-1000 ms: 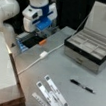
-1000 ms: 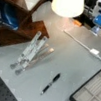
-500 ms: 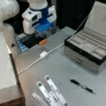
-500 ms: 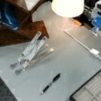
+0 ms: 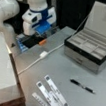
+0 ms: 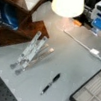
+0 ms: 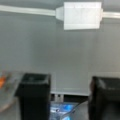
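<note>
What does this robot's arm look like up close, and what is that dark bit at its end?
The arm is smooth, rounded and white, with a bright blue band and blue block near its wrist. The dark bit is the gripper: two blocky black fingers with a gap between them.

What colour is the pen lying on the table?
Black; the pen shows best in a front view.
</note>
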